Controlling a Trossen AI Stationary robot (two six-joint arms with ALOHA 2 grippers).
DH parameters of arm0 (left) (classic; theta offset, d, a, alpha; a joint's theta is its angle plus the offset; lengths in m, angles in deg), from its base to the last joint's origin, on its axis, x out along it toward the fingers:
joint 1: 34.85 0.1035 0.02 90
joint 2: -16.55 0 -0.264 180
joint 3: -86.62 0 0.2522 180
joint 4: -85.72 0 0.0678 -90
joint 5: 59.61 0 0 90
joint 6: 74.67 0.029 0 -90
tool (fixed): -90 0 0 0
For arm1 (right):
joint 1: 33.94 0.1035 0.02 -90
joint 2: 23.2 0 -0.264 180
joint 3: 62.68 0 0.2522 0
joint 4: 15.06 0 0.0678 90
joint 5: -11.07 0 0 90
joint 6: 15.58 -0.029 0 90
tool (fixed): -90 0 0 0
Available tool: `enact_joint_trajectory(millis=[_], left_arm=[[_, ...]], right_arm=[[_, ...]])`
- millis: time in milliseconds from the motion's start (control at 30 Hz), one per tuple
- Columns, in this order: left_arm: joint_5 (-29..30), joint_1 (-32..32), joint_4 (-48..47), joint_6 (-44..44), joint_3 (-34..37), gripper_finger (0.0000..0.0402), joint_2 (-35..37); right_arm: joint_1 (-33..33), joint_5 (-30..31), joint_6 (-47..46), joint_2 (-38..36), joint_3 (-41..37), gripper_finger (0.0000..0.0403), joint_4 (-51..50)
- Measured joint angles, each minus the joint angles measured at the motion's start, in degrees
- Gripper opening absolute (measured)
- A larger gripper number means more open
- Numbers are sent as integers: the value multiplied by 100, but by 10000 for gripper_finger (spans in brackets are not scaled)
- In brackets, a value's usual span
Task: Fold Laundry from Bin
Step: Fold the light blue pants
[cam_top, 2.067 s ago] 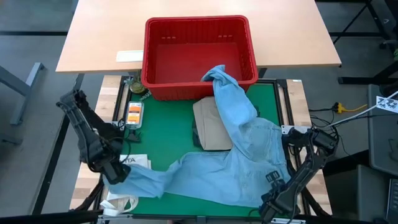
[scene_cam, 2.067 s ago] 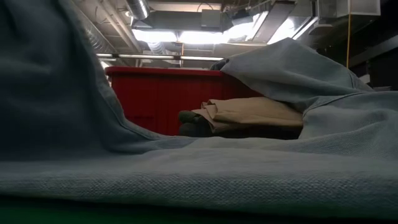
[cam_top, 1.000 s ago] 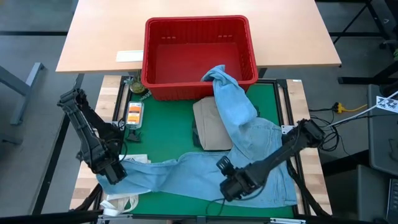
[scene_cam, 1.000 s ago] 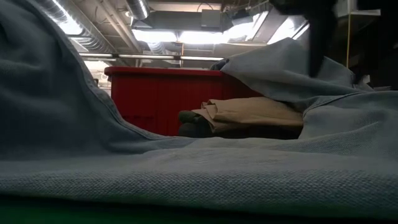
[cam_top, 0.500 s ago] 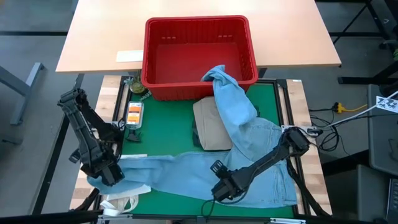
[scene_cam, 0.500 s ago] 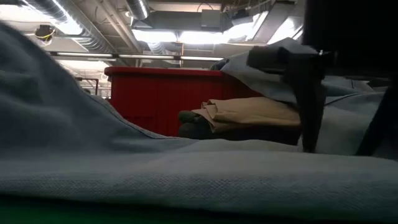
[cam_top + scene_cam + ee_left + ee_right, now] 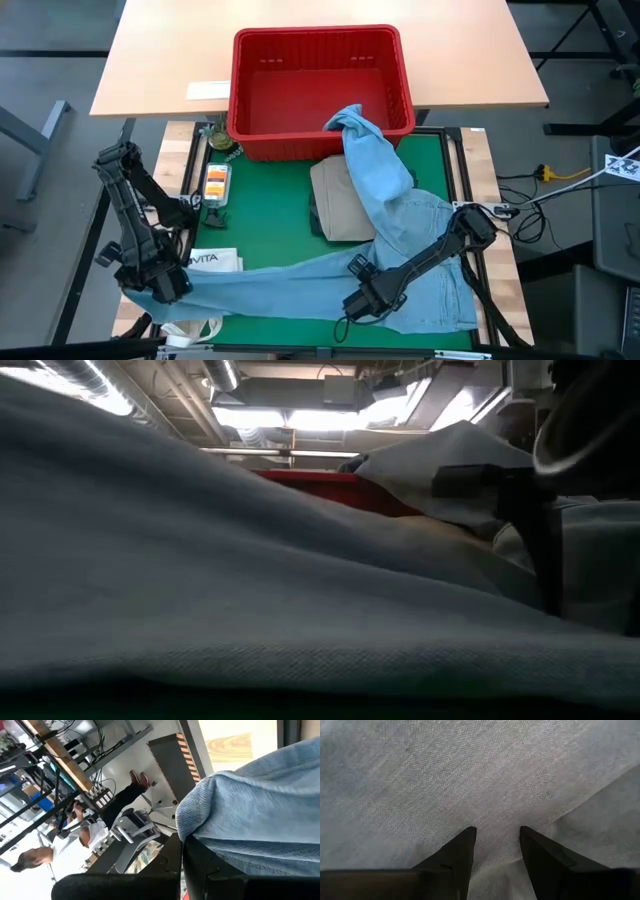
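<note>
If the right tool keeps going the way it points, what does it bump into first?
Most likely the light blue jeans. The right tool stands open, pointing straight at the denim that fills its wrist view, seemingly just short of touching it.

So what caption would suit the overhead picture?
Left gripper pulls a light blue denim jeans leg taut while the open right gripper hovers over the denim.

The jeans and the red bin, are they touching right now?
Touching. The high view shows one leg of the light blue jeans draped over the front rim of the red bin, its end hanging inside.
</note>
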Motion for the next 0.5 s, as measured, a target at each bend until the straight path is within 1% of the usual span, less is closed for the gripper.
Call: enact_joint_trajectory(millis=[167, 367, 433, 500], left_arm=[[-40, 151, 135, 302, 0, 0, 0], [-21, 490, 438, 946, -12, 0, 0], [112, 620, 435, 1101, -105, 0, 0], [428, 739, 423, 1191, -237, 0, 2]], right_arm=[[0, 80, 2, -129, -16, 166, -28], [2, 126, 2, -307, -16, 166, 25], [4, 160, 2, -369, -16, 166, 132], [2, 219, 2, -418, -16, 166, 325]])
